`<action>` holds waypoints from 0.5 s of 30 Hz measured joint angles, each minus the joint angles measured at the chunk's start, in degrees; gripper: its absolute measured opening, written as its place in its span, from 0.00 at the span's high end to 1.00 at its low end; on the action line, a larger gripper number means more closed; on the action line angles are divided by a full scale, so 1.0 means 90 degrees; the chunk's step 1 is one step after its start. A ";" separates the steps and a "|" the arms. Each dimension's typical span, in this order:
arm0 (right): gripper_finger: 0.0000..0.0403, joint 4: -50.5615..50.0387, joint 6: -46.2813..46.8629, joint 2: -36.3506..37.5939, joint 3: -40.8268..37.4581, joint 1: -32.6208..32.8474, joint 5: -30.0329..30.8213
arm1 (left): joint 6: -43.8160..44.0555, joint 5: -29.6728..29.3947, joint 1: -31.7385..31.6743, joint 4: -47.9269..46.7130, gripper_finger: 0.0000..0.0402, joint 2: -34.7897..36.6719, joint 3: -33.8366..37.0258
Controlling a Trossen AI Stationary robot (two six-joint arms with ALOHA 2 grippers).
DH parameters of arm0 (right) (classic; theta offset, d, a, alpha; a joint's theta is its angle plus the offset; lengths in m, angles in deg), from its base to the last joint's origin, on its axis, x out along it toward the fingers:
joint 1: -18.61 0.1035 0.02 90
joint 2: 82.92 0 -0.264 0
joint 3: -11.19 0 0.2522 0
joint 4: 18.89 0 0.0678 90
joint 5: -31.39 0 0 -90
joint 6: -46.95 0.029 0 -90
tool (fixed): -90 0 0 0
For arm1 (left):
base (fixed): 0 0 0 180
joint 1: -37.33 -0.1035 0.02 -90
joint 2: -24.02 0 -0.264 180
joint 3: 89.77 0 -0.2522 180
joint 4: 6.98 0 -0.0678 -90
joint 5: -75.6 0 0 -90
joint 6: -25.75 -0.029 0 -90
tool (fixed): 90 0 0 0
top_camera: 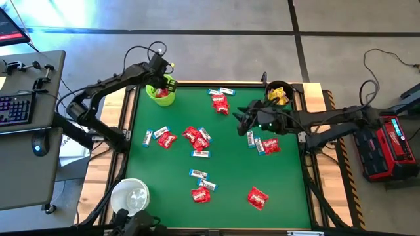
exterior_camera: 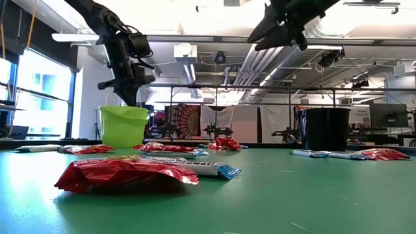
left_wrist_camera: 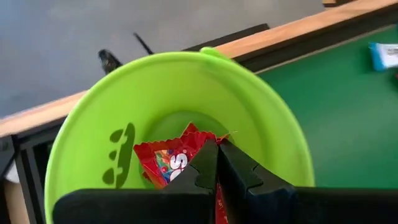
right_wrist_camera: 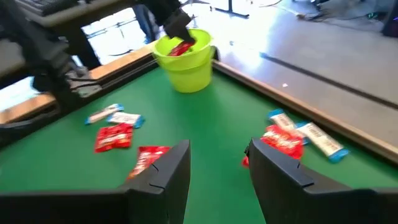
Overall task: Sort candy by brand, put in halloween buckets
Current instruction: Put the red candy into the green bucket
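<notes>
Near edge of the green table [top_camera: 223, 157]: white bucket [top_camera: 129, 196] at the left corner, with red packets [top_camera: 200, 194] and a white-and-blue bar [top_camera: 198, 174] lying out in front of it, untouched.

Mid-table: right gripper [top_camera: 244, 122] hovers above the mat, jaws parted and empty; the wrist view shows clear green between its fingers [right_wrist_camera: 163, 171]. Closest loose candy on that side is a red packet [top_camera: 270, 145] with a slim bar [top_camera: 251, 139] beside it, just toward the near edge from the claw. Another red packet [top_camera: 220, 103] lies well off to the left, toward the far edge. The bar's long axis runs roughly near-to-far. Right arm is clearly the nearer one for this cluster, likely next pick.

Far edge: black bucket [top_camera: 279, 92] at the right corner, yellow packets inside. Left gripper [top_camera: 162, 82] sits over the lime green bucket [top_camera: 161, 96] at the left corner, fingers [left_wrist_camera: 205, 168] pressed fully together, a red packet pinched between them. Red packet [left_wrist_camera: 171, 163] hangs in the bucket mouth right below the tips.
</notes>
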 joint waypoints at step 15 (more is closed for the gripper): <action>0.63 0.0105 -0.0146 -0.0405 0.0000 -0.0813 -0.0508 | -0.0788 -0.0075 0.0004 0.0112 0.94 -0.0423 0.0000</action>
